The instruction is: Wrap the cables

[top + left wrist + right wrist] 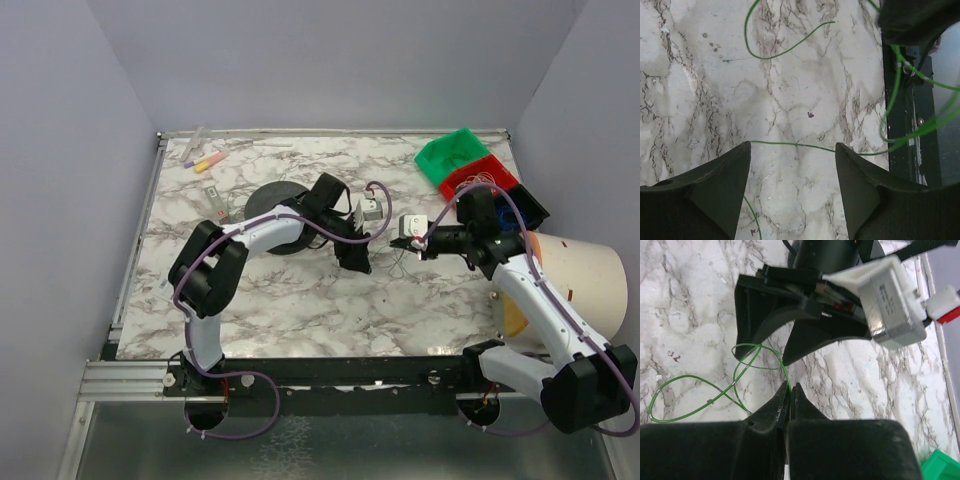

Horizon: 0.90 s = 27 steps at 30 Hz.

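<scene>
- Right gripper (790,387), seen from its own wrist camera, is pinched shut on the cable (747,365), a hair-thin green strand. From the pinch the strand springs away into two loose loops hanging above the counter (685,315). It looks stiff and springy, so hold the pinch firm and do not let the strand slide between the smooth black pads.
- From the left wrist, the left gripper (792,160) hangs over the marble-patterned counter with its jaws wide apart. One straight run of the cable crosses the gap just beyond the fingertips. More of it arcs across the top of this view and bunches in curls at the counter's dark right edge.
- To wrap well, I judge you should lower the left gripper squarely over that straight run and close gently. Then lead the strand round in even turns. A wire this fine will kink if jerked and will spring open if let slack.
- From above, both grippers meet near the counter's middle, tips close together. The cable is only faintly visible there.
- The flat black round spool (270,205) sits behind the left arm. The green and red bins (455,155) stand at the far right corner, and a white bucket (585,285) stands beside the right arm.
</scene>
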Motion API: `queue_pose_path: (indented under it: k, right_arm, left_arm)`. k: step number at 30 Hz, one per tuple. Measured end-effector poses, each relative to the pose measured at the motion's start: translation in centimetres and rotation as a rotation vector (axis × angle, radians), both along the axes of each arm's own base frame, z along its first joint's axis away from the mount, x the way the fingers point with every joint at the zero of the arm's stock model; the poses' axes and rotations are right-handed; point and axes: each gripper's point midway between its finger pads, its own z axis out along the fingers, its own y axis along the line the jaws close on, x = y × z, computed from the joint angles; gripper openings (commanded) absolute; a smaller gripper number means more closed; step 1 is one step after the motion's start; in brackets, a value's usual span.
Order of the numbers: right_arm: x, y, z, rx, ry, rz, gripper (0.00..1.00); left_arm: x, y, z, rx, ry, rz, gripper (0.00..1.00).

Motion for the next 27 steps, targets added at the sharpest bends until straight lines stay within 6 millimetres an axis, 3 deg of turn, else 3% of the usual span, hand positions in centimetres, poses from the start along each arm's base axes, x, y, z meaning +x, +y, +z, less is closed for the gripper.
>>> queue_pose_path:
  k: [7,15,18,21,24,27]
  right_arm:
    - [0.9,-0.9,-2.0,-0.045,-0.006,-0.065,0.0]
    - [0.9,-1.0,-2.6,-0.053,-0.001,-0.062,0.0]
    - [0.0,-0.9,-3.0,-0.064,0.015,-0.019,0.0]
    - [-1.6,-0.5,-2.7,-0.058,0.044,0.057,0.0]
    - [-2.5,0.1,-1.1,-0.021,0.036,0.12,0.0]
    - [-2.6,0.7,0.9,0.012,0.011,0.156,0.01]
  left_arm:
    - [-1.2,-0.1,1.7,-0.053,0.021,-0.049,0.7]
    - [-1.3,-0.3,2.2,-0.066,0.054,-0.042,0.7]
    - [-0.5,0.1,2.5,-0.072,0.046,-0.02,0.7]
    - [1.8,1.0,3.1,-0.073,0.015,0.047,0.71]
    - [4.5,1.3,4.3,-0.075,-0.025,0.124,0.72]
    - [5.9,0.3,6.1,-0.098,-0.056,0.151,0.72]
